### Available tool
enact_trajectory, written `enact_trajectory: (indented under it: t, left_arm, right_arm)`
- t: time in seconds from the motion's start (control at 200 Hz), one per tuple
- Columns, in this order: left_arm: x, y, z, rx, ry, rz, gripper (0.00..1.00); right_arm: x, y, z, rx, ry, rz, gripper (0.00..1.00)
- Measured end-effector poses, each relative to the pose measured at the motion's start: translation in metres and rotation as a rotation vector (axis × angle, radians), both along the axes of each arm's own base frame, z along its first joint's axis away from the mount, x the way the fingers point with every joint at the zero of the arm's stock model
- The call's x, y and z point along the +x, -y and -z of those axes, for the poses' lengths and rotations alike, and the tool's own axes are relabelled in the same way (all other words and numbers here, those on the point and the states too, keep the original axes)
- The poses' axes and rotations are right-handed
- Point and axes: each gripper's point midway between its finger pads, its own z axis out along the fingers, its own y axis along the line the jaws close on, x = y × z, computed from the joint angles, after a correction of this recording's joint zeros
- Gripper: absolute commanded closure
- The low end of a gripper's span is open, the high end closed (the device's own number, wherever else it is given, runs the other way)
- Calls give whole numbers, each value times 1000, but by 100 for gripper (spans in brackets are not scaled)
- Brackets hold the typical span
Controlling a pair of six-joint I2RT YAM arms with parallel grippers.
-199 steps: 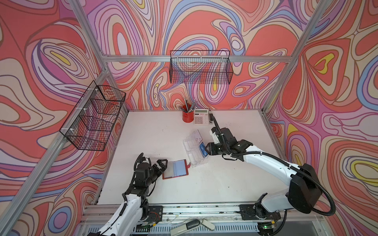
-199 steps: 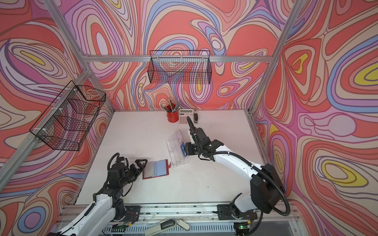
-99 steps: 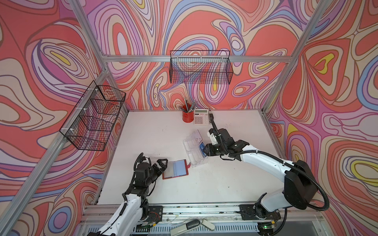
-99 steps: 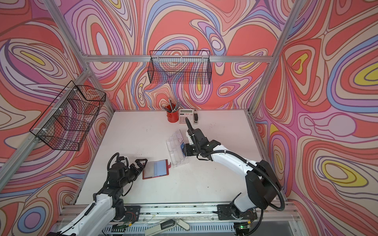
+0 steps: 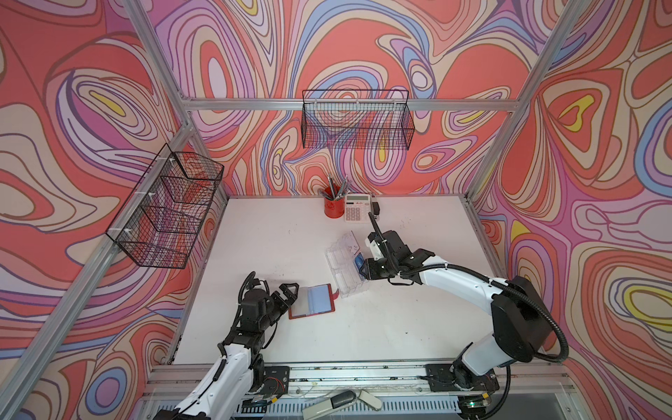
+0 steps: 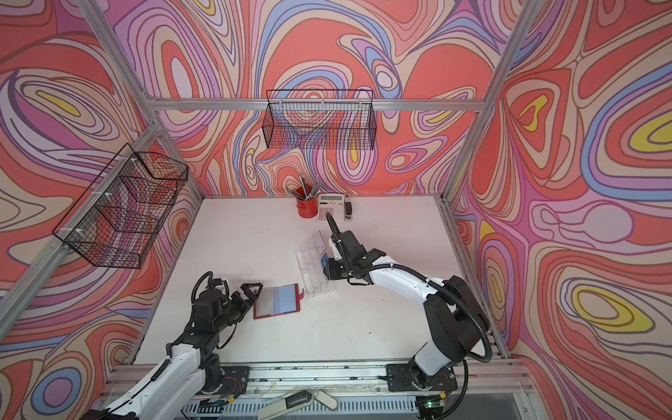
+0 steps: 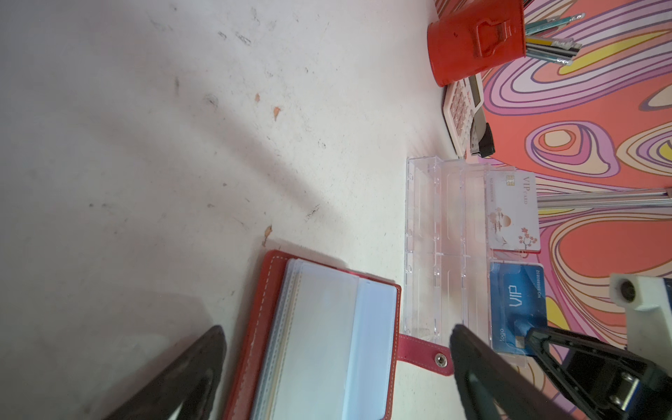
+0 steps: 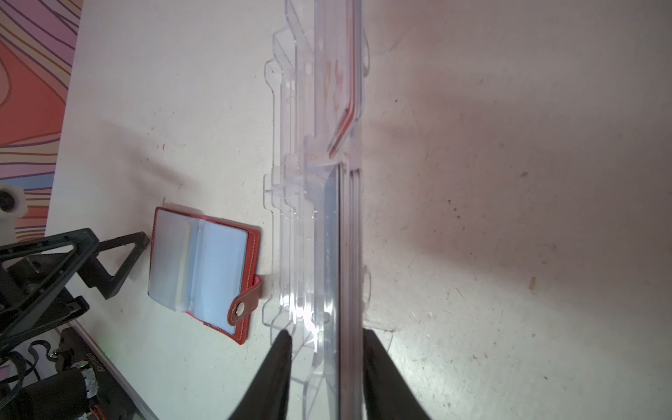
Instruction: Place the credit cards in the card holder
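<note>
In the clear stand (image 7: 436, 218), the blue card (image 7: 516, 302), marked "VIP", sits between the fingers (image 8: 280, 360) of the right gripper (image 8: 327, 340), untouched. The left gripper (image 7: 336, 332) is spread wide.

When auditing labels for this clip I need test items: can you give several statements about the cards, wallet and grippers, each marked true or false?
1. The red wallet lies open on the table. True.
2. The left gripper is shut on the red wallet. False: its jaws are open beside the wallet, holding nothing.
3. A blue card stands in the clear acrylic stand. True.
4. The right gripper hangs far from the stand. False: its fingers straddle the blue card's edge at the stand.
5. The white card lies inside the wallet. False: it stands in the acrylic stand beside the blue card.
</note>
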Motion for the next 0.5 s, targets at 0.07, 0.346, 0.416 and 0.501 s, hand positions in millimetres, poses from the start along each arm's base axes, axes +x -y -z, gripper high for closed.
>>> enact_trajectory:
  t: [0.07,0.346,0.416,0.501]
  left_arm:
    - [0,0,0,0,-2,1,2]
    - [1,1,-1,-3,4,3,2]
    - [1,1,-1,-3,5,3,2]
    - [1,1,-1,-3,5,4,2]
  right_arm:
    - [1,-1,2,-1,-6,-2,69]
    - [7,-7,-11,19,16,-4,71]
    - [7,-7,-11,22,14,-6,71]
    - [7,-8,-11,25,11,-6,73]
